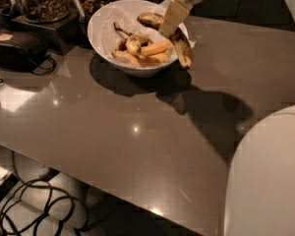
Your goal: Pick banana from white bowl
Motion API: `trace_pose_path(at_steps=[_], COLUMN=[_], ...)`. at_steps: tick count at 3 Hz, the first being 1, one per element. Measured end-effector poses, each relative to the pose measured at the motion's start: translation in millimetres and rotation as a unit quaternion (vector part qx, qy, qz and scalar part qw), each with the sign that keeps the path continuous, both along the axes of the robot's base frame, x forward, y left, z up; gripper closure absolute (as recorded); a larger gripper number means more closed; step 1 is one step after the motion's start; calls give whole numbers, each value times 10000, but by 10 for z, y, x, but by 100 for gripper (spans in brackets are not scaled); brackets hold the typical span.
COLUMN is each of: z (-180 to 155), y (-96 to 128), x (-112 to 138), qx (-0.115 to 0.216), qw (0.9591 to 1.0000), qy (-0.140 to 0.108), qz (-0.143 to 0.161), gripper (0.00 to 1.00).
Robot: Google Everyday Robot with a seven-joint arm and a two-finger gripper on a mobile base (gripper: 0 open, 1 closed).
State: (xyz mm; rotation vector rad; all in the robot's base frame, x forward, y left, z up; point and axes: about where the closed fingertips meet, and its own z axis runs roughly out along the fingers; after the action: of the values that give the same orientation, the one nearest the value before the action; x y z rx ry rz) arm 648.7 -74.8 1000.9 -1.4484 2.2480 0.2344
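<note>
The white bowl (104, 36) stands at the back of the dark table, lined with white paper. The banana (181, 47), long and brown-speckled, lies slanted across the bowl's right rim, with its dark tip hanging outside. My gripper (168, 31) comes down from the top of the camera view. Its cream fingers (173, 14) are closed on the banana's middle. A shorter pale banana (132, 43) and orange fruit chunks (155, 48) lie inside the bowl.
Glass jars of brown nuts (39, 1) stand on a dark stand at the back left. A black device (14, 48) with a cable sits left of the bowl. My white body (270, 181) fills the lower right. Cables (34, 205) lie on the floor below the table's front edge.
</note>
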Motion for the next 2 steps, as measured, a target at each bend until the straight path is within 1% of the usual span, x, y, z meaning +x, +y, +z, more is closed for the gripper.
trace_pose_path(at_steps=[1, 2], z=[-13, -93], y=[39, 41], x=[-366, -793], qx=[-12, -69], qw=[9999, 9993], qy=[115, 360], qz=[86, 84], gripper=[100, 100])
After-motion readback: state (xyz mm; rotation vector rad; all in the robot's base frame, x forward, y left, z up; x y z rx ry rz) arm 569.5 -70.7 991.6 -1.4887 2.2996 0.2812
